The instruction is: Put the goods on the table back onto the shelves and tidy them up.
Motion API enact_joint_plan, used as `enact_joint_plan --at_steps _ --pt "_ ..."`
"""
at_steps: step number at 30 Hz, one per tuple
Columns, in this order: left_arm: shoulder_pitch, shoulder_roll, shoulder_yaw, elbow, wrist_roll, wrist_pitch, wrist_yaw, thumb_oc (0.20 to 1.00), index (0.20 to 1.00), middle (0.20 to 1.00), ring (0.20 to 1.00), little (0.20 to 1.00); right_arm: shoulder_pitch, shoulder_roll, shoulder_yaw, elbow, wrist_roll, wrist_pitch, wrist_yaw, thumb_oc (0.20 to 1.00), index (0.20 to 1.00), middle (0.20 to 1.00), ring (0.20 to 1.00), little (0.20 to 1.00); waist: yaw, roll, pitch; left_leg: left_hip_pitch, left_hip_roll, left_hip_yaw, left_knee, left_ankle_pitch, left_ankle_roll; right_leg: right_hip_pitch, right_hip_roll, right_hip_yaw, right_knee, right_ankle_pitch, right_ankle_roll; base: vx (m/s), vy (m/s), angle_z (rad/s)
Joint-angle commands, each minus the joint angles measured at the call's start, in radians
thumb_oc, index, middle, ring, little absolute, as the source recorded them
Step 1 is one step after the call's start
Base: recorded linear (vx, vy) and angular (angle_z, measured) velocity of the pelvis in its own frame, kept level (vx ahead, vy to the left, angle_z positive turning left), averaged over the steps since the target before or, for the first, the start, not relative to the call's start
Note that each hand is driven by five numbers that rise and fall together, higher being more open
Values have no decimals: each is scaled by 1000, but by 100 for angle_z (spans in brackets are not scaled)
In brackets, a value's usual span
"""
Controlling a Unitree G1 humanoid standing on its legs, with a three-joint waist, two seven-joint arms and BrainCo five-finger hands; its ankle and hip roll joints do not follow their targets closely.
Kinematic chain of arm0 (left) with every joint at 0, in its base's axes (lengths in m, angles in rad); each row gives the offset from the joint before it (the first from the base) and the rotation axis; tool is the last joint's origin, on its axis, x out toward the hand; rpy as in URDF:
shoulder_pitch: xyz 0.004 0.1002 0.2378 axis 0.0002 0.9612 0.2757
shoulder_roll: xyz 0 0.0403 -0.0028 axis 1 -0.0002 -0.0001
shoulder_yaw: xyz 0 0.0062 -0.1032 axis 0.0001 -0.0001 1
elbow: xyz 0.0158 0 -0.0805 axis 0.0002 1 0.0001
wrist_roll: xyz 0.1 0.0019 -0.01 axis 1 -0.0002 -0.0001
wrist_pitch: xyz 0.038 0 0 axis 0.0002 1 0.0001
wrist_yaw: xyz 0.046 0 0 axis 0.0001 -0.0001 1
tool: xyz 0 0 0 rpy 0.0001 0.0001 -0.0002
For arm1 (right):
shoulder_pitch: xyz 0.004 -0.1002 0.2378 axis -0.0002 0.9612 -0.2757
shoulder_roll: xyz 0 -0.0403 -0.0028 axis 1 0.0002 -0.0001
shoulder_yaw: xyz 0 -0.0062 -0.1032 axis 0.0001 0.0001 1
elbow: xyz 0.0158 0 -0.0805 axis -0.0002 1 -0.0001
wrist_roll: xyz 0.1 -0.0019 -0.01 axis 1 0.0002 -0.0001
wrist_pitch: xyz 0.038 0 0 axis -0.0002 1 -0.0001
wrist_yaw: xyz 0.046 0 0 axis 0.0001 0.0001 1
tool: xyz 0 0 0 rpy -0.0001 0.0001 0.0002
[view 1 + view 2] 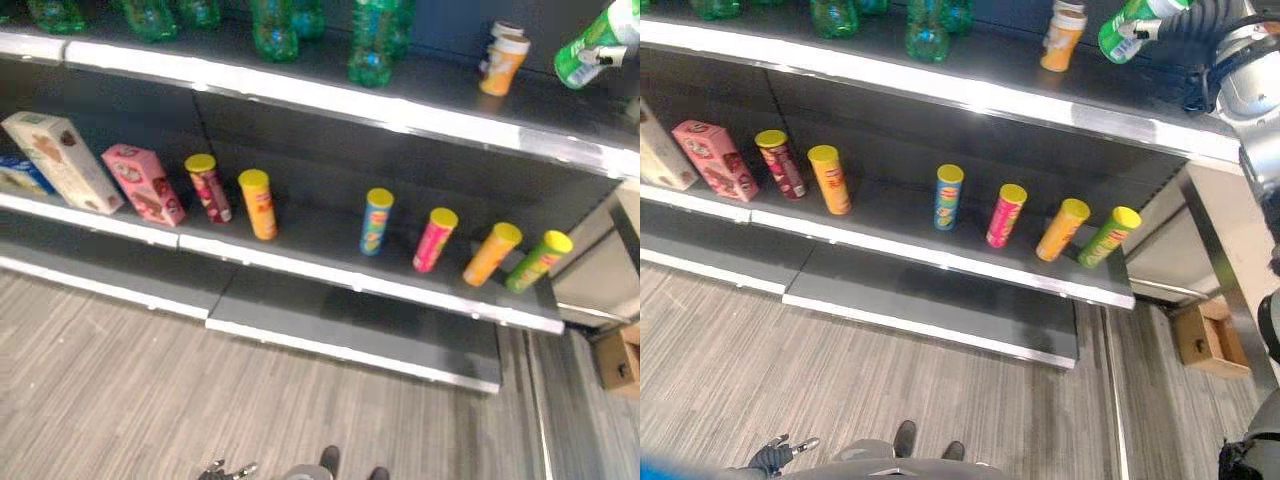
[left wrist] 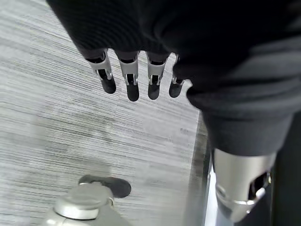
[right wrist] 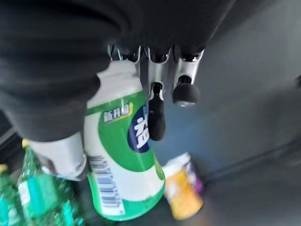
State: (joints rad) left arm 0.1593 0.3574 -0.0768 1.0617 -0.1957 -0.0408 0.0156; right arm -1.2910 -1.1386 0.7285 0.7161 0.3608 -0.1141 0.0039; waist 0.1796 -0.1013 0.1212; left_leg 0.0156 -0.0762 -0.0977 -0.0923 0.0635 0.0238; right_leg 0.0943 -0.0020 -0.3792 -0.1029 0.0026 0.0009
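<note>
My right hand [image 3: 156, 117] is shut on a green and white bottle [image 3: 123, 165], fingers on one side and thumb on the other. It holds the bottle [image 1: 1128, 30] tilted above the right end of the top shelf [image 1: 990, 95]. Just beside it on that shelf stands an orange and white canister [image 1: 502, 62]. Several green drink bottles [image 1: 375, 42] stand further left on the same shelf. My left hand [image 2: 131, 77] hangs low over the floor with straight fingers and holds nothing.
The middle shelf [image 1: 300, 262] carries several snack tubes [image 1: 377, 222] with yellow lids, a pink box [image 1: 143, 183] and a cream box [image 1: 60, 160]. A low dark shelf board [image 1: 350, 330] juts out over the grey floor. A cardboard box [image 1: 1210, 338] sits at the right.
</note>
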Motion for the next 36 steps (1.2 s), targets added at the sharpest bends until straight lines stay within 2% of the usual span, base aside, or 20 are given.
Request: enact_joint_plan --at_steps 1,4,7,10,18,25,33,34,35,36 --pt "-25 56 -34 43 -52 -20 3 1000 1000 1000 1000 1000 -85 1 20 92 40 12 16 200 200 200 200 200 37 -34 -7 -11 87 -25 5 -109 -80 88 -158 -38 20 -76 138 15 -18 17" --pt "-34 56 -34 64 -50 -22 6 1000 1000 1000 1000 1000 -101 19 29 139 29 20 23 200 200 200 200 200 45 -39 -10 -15 86 -38 5 -107 -82 92 -156 -49 18 -79 136 26 -20 21" --pt "-49 51 -41 69 -60 -23 14 1000 1000 1000 1000 1000 -96 43 13 239 -12 56 19 200 200 200 200 200 83 -42 -6 -22 86 -70 5 -114 -92 99 -148 -72 26 -100 134 91 -58 31" --pt "-55 54 -44 75 -60 -22 14 1000 1000 1000 1000 1000 -89 38 13 254 -27 63 21 200 200 200 200 200 90 -44 1 -36 83 -86 5 -110 -93 94 -146 -85 26 -105 132 37 -20 23" --pt "-69 57 -43 86 -60 -22 16 1000 1000 1000 1000 1000 -142 25 95 271 -102 69 35 200 200 200 200 200 80 -57 6 -33 81 -87 5 -115 -92 98 -143 -86 20 -107 130 11 2 2" --pt "-77 63 -39 99 -52 -25 12 1000 1000 1000 1000 1000 -200 -2 182 289 -166 77 59 200 200 200 200 200 63 -84 9 -33 87 -82 5 -120 -90 93 -137 -77 16 -104 128 2 1 -2" --pt "-79 65 -41 108 -48 -22 9 1000 1000 1000 1000 1000 -173 17 158 302 -167 83 62 200 200 200 200 200 64 -87 10 -31 86 -84 5 -123 -92 96 -137 -81 16 -109 127 -4 -1 -4" --pt "-78 63 -42 109 -48 -22 9 1000 1000 1000 1000 1000 -170 20 152 303 -168 82 59 341 341 341 341 341 64 -86 9 -30 85 -85 5 -123 -91 97 -137 -82 16 -109 127 0 0 0" --pt "-77 62 -42 109 -48 -22 9 1000 1000 1000 1000 1000 -169 22 148 304 -168 82 55 693 693 693 693 693 65 -85 9 -30 84 -86 5 -123 -92 98 -137 -83 16 -109 127 0 0 0" --pt "-77 62 -41 110 -50 -21 10 1000 1000 1000 1000 1000 -165 25 140 304 -167 82 50 1000 1000 1000 1000 1000 64 -84 9 -30 83 -87 5 -124 -91 98 -137 -83 16 -109 128 0 0 0"
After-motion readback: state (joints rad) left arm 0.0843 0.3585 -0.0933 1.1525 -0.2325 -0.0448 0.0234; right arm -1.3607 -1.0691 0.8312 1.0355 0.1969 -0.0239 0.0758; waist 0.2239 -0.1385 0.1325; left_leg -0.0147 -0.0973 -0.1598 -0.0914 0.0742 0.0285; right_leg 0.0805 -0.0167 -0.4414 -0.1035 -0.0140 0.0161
